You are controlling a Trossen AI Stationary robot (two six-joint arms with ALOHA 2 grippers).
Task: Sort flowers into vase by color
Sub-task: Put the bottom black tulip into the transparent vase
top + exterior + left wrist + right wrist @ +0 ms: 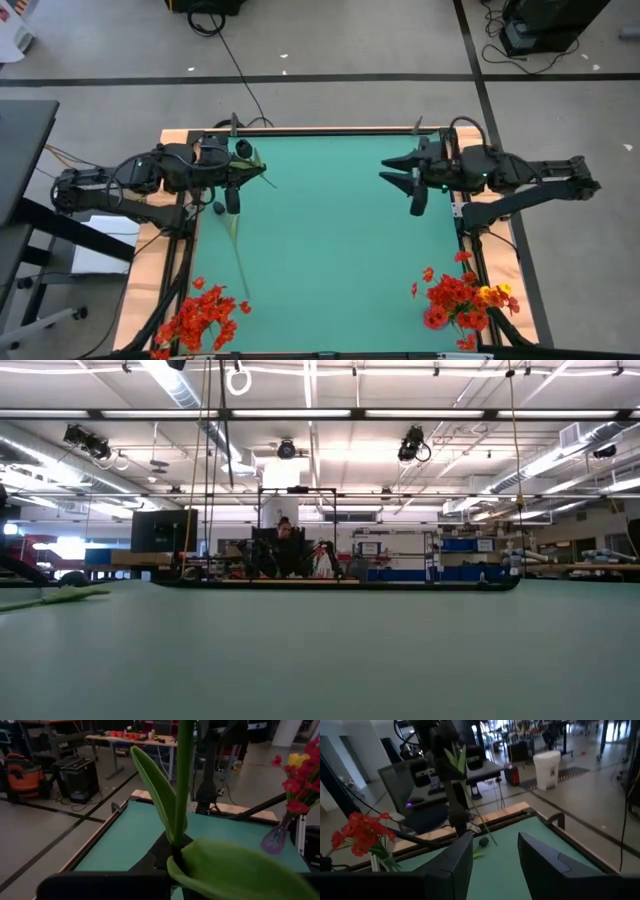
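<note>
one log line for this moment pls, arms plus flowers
left gripper: shut on flower stem, at table's left edge | right gripper: open, empty, at right edge | red bunch near-left corner | red-yellow bunch near-right corner

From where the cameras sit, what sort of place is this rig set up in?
Most likely a robotics lab or open workshop: exposed ceiling ducts and strip lights, workbenches and shelving behind the green table, taped concrete floor, and an orange shop vacuum.

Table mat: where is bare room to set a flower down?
The mat is bare across its middle, between the two flower bunches. Crowded: those near corners, and the far left by the left end effector holding a stem.
</note>
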